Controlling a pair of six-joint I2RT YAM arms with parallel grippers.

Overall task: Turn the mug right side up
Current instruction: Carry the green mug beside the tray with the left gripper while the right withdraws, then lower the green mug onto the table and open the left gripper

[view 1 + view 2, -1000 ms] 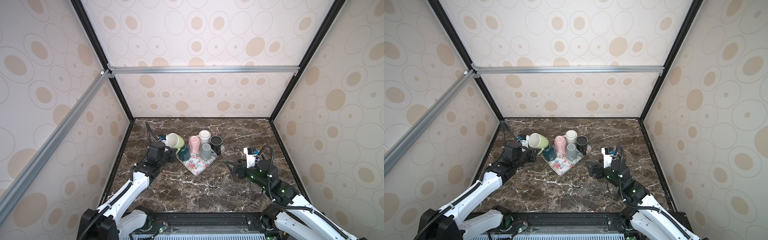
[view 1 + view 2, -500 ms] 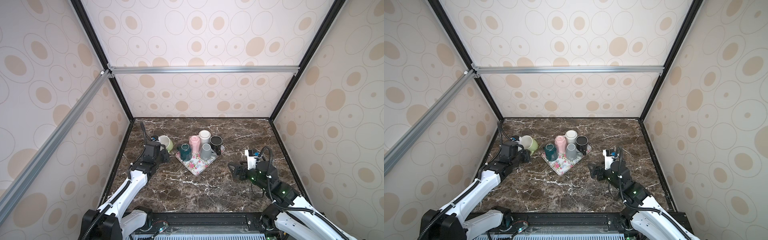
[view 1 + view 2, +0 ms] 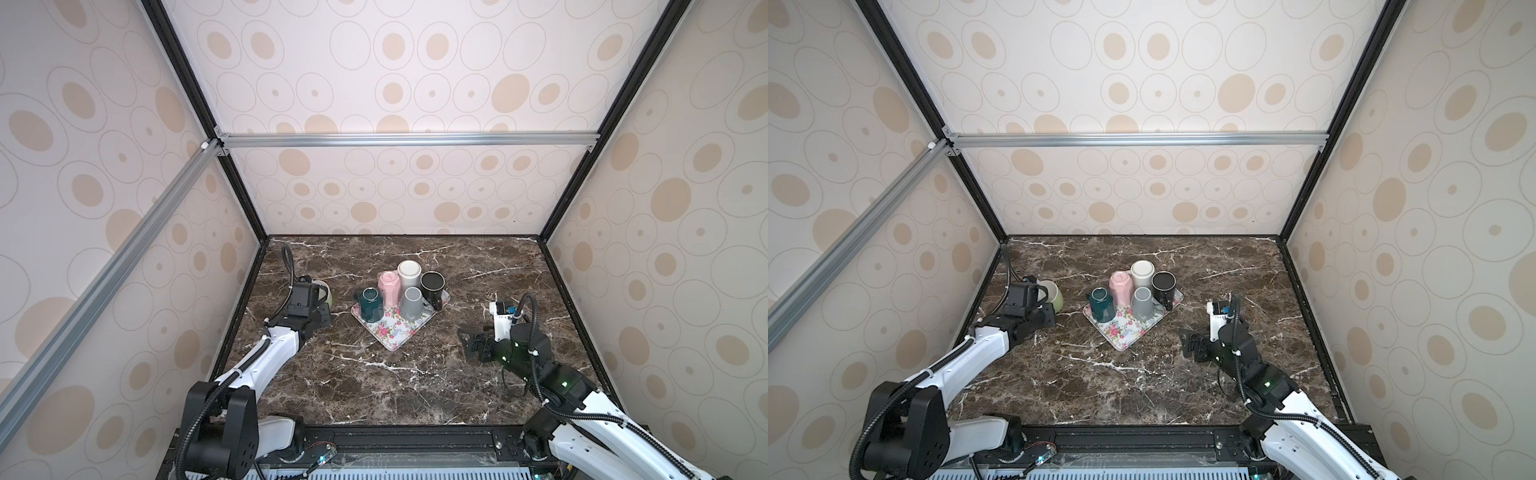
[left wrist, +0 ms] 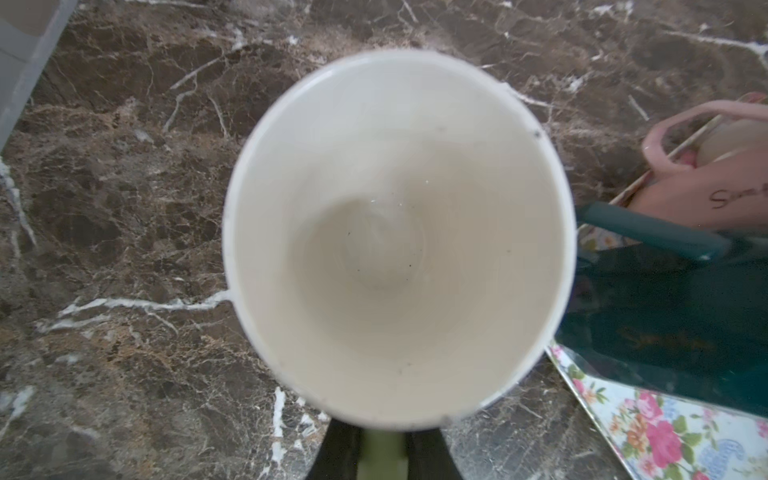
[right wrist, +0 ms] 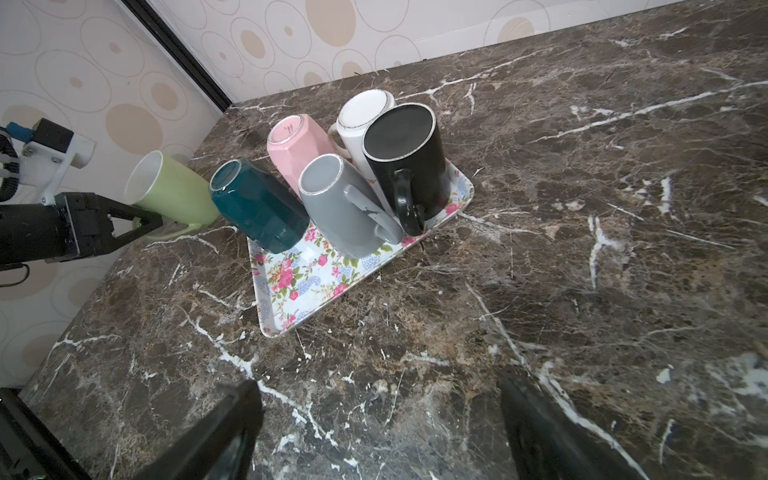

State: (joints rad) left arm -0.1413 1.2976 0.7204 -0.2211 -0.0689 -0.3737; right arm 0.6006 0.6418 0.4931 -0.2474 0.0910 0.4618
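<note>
**Left gripper (image 5: 137, 222) pinching the green mug (image 5: 174, 195) by its handle**

Pressed together on the green handle (image 4: 382, 457), the two black fingers (image 4: 338, 451) carry the mug so that its mouth faces the wrist camera, which looks straight down the white inside. From the right wrist the mug leans, mouth up and away from the tray. Its base is low over the marble table (image 5: 582, 249); whether it touches the stone I cannot tell. It is off the floral tray (image 5: 274, 328), just beside the teal mug (image 5: 257, 203). That one stands bottom-up on the tray with the pink mug (image 5: 295, 145), grey mug (image 5: 336, 195), white mug (image 5: 365, 112) and black mug (image 5: 407, 153). Right gripper (image 3: 471, 347) hovers well apart over bare marble, jaws spread and empty.

The mug looks like glazed ceramic, so it is probably stiff, slick, fairly heavy for a two-finger pinch, and likely to chip on stone. The handle is a sound place to hold it, but the weight hangs off to one side. It may swing around the pinch, so it wants setting down slowly, base flat, before letting go.
</note>
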